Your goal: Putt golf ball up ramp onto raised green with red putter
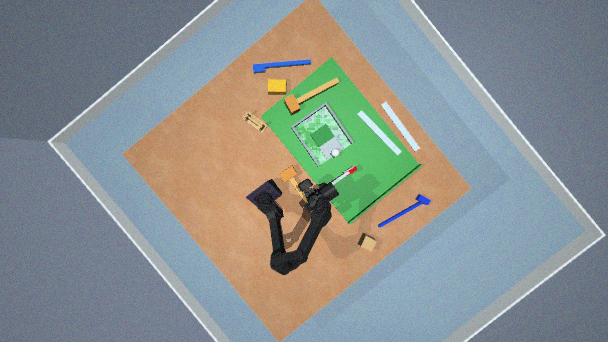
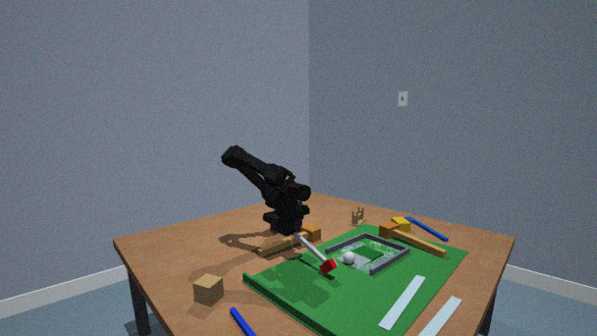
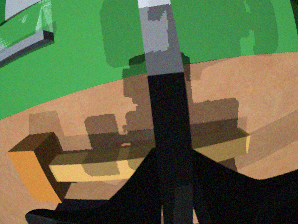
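Claw: the black arm's claw (image 1: 325, 190) is clamped narrow on the dark grip end of the red-headed putter with the pale shaft (image 2: 314, 252); from the wrist view the shaft (image 3: 154, 23) runs straight out between the two dark fingers, so the head points away from the arm.

Putter head: the small red block (image 2: 328, 265) hangs low over the near part of the flat green mat (image 2: 353, 300), just left of the ball, angled as if it faces the ramp.

Ball: the small white golf ball (image 2: 349, 257) sits inside the grey-walled raised box (image 2: 388, 260), on its pale sloping part near the opening, beside the darker green square in the middle (image 1: 321, 134). I judge it is only at the lower end of the ramp, short of the green patch itself.

Task stage: by my reading the stroke is made, and what is left is getting the ball up the ramp to rest on the raised green.

Clutter: a tan wooden mallet (image 1: 295, 184) lies on the brown surface (image 1: 200, 165) beside the arm's wrist; a second wooden mallet (image 2: 411, 239) lies on the far edge of the mat; two blue putter-shaped sticks (image 1: 404, 210) (image 1: 281, 65), a yellow block (image 1: 276, 86) and a tan cube (image 2: 207, 288) sit around, well apart from the ball, so none blocks its path.

Risk: a further swing could nudge the ball back down.
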`<state>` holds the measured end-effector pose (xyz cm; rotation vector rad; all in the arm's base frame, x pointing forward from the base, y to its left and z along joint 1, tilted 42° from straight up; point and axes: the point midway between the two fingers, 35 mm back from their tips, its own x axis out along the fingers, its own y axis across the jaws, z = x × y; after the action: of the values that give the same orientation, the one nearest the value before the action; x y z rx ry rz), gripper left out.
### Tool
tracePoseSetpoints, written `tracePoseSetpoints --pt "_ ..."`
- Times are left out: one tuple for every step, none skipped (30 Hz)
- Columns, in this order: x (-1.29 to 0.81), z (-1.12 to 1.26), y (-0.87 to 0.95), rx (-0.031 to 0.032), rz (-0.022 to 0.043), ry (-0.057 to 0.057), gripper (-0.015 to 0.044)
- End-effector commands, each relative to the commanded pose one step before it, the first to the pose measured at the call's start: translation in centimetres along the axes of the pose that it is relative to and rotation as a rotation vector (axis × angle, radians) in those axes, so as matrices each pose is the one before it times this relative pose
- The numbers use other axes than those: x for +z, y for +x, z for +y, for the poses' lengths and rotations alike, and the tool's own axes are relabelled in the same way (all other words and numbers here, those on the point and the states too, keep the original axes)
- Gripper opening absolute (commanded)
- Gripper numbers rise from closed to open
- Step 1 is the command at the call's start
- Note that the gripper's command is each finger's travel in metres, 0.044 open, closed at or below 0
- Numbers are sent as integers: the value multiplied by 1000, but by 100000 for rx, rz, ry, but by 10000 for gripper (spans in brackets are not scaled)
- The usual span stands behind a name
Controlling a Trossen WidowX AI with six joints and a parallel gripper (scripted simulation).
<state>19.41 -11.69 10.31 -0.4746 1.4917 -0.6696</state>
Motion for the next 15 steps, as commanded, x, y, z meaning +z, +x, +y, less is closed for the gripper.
tracePoseSetpoints --pt "189 332 -1305 -208 -885 368 0" --pt "27 22 -499 83 11 -11 0" --pt "16 17 -516 58 14 -11 0" --pt "4 11 -519 31 16 -11 0" --pt "-7 4 -521 3 17 -10 0" --pt "-18 -2 -523 -25 17 -10 0" --pt "-29 -10 -524 -52 16 -8 0" --pt "-40 -17 -525 -80 14 -7 0" --pt "-41 -20 -431 -86 9 -4 0" --pt "-28 -15 -261 -61 4 -2 0" --pt "-10 -5 -87 -22 1 -1 0" --pt "0 0 0 0 0 0 0" --pt "0 0 0 0 0 0 0" --pt "-108 35 888 -228 632 -877 0" --pt "0 0 0 0 0 0 0"
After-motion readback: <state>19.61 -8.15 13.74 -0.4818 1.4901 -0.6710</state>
